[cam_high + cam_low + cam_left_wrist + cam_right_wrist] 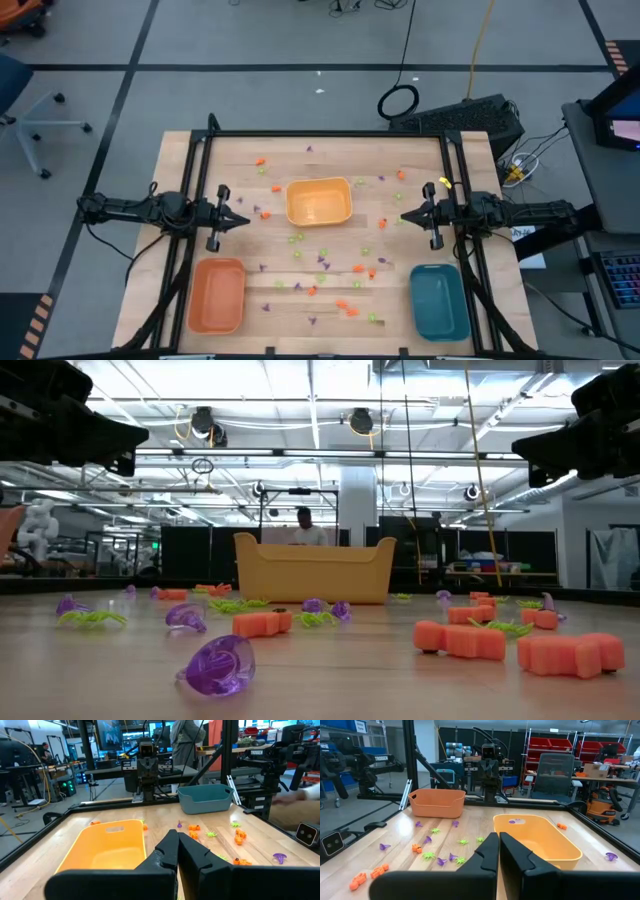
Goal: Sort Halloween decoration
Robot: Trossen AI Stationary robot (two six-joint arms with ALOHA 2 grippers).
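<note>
The Halloween decoration lies scattered on the wooden table as many tiny orange, light green and purple pieces, thickest near the table's middle (pixel 322 262). In the low view I see a purple piece (pixel 218 664), orange pieces (pixel 458 639) and green ones (pixel 90 618) resting flat on the tabletop. My left gripper (pixel 244 220) (pixel 177 836) hovers left of the yellow tray, shut and holding nothing. My right gripper (pixel 403 216) (pixel 499 836) hovers right of that tray, also shut and holding nothing. The two point toward each other across the tray.
A yellow tray (pixel 319 201) stands mid-table between the grippers. An orange tray (pixel 217 294) sits at the near left and a teal tray (pixel 439 300) at the near right. A black frame rail (pixel 330 134) borders the table. A person (pixel 305 528) stands far behind.
</note>
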